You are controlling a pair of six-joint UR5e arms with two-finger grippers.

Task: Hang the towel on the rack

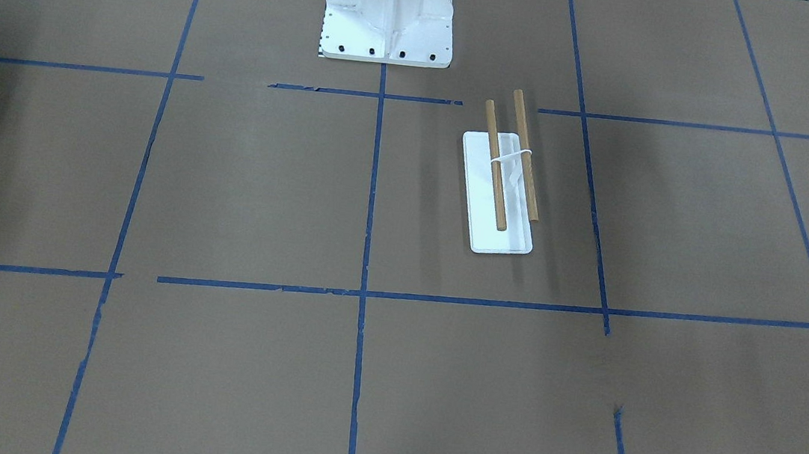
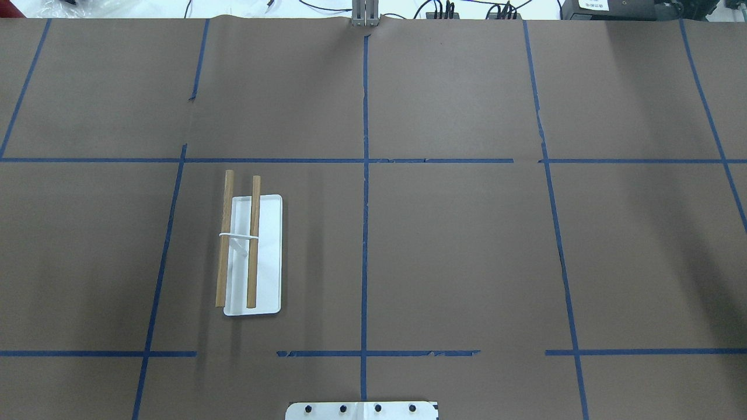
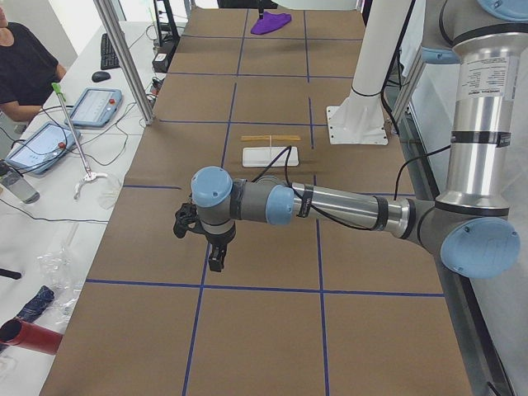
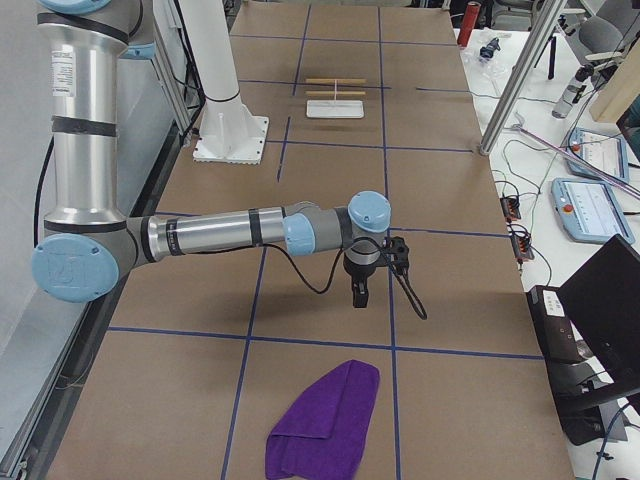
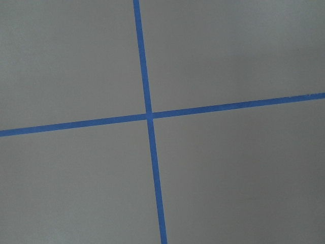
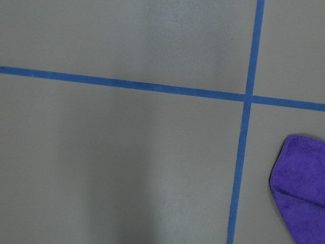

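Note:
The purple towel point(image 4: 322, 420) lies crumpled on the brown table near the end on the robot's right. It shows far off in the exterior left view point(image 3: 271, 22), and its corner shows in the right wrist view point(image 6: 302, 178). The rack point(image 2: 268, 256) stands left of the table's middle, its two wooden dowels bare point(image 1: 501, 241) point(image 3: 271, 156) point(image 4: 335, 108). My right gripper point(image 4: 359, 298) points down above the table, a short way from the towel. My left gripper point(image 3: 216, 264) points down above the table's left part. I cannot tell whether either is open or shut.
The white robot pedestal point(image 1: 389, 15) point(image 2: 362, 410) stands at the robot's edge of the table. Blue tape lines point(image 5: 147, 114) cross the table. A metal post point(image 3: 124, 58), tablets and an operator point(image 3: 25, 66) are beside the table's far long edge.

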